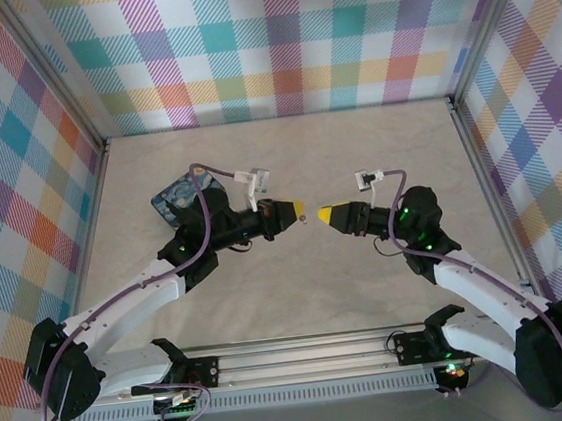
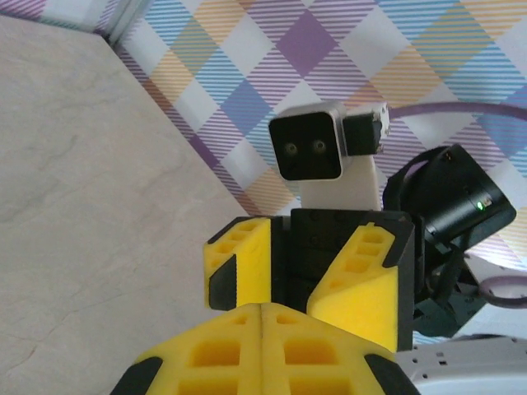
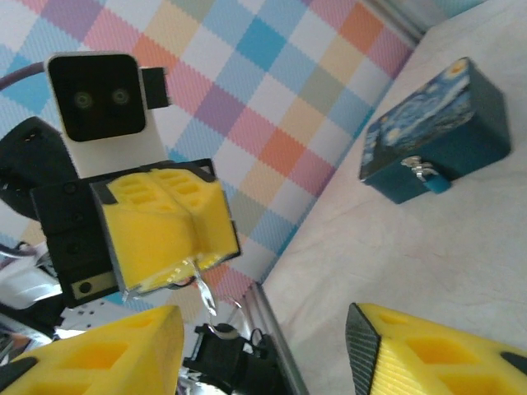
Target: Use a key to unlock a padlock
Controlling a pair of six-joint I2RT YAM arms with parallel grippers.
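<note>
Surface (image 1: 276, 161) of pale beige with a faint stone pattern fills the middle of the overhead view, closed in by plaid walls (image 1: 273, 40) of pastel checks. Two white-and-black arms reach inward from the near edge, the left arm (image 1: 129, 297) angling right and the right arm (image 1: 480, 290) angling left, so that their tips face each other close together above the middle of the surface.

A rectangular tin printed in blue and yellow swirls (image 1: 181, 199) lies on the surface, to the left of the left arm's wrist; the right wrist camera sees it (image 3: 428, 123) lying clear of the foot of the plaid wall.

The left claw (image 1: 298, 209) has its yellow pads pressed together (image 2: 259, 309), and from the right wrist (image 3: 193, 263) it is seen pinching a thin silvery key (image 3: 202, 288) that sticks out of the tips, pointing down. The right claw (image 1: 324, 213) stands just beside it, jaws spread apart (image 3: 263, 329) with nothing between them; the left wrist camera shows the same gap (image 2: 292, 280).

A tiny padlock with a bluish-teal body and thin silvery shackle (image 3: 434, 183) hangs at the front edge of the tin, well apart from both claws and from the key.
</note>
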